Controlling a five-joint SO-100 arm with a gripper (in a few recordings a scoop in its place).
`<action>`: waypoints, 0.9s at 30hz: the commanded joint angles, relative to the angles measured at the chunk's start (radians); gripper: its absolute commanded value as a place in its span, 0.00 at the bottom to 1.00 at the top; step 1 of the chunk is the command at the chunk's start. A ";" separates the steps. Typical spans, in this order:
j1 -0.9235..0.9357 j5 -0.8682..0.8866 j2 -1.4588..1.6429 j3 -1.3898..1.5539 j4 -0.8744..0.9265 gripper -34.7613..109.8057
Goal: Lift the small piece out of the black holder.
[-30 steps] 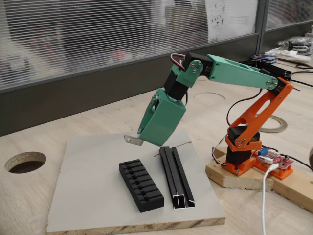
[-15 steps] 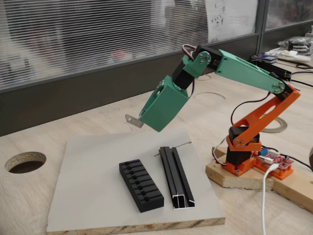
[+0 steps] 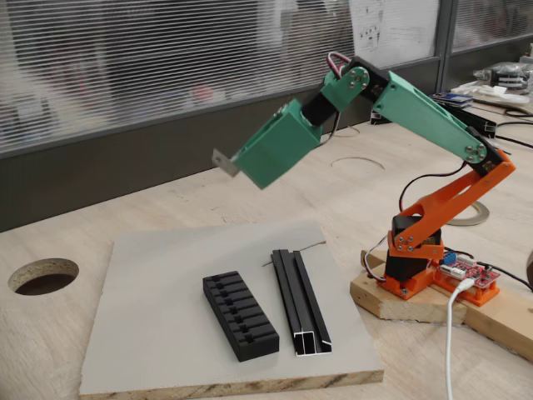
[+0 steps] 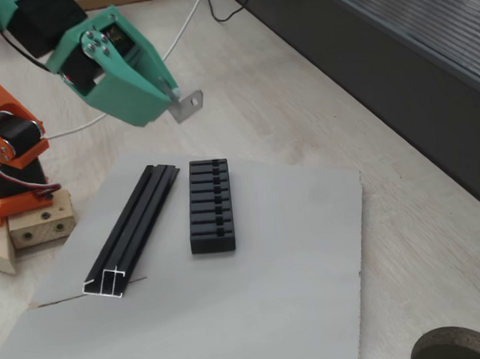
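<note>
The black holder [image 3: 240, 315] [image 4: 210, 204] lies on the grey board with its slotted top up. The small piece [image 3: 224, 161] [image 4: 188, 105], a tiny grey metal bracket, hangs high above the board. It sticks out of the tip of my green gripper [image 3: 235, 160] [image 4: 173, 103], which is shut on it. The gripper is well above and behind the holder in a fixed view [image 3: 235, 160], and the arm is raised and stretched towards the window wall.
A long black channel rail [image 3: 300, 302] [image 4: 136, 229] lies beside the holder on the grey board [image 3: 166, 333] [image 4: 296, 258]. The arm's orange base [image 3: 416, 258] stands on a wooden block at the right. A round hole [image 3: 43, 275] opens in the wooden table at the left.
The gripper has risen steadily with the small piece in it, from just above the board to high over it, and the arm has straightened upward.
</note>
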 commanded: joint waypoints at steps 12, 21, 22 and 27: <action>0.025 0.011 0.032 -0.038 0.006 0.26; 0.025 0.011 0.032 -0.034 0.006 0.26; 0.025 0.011 0.032 -0.034 0.006 0.26; 0.025 0.011 0.032 -0.034 0.006 0.26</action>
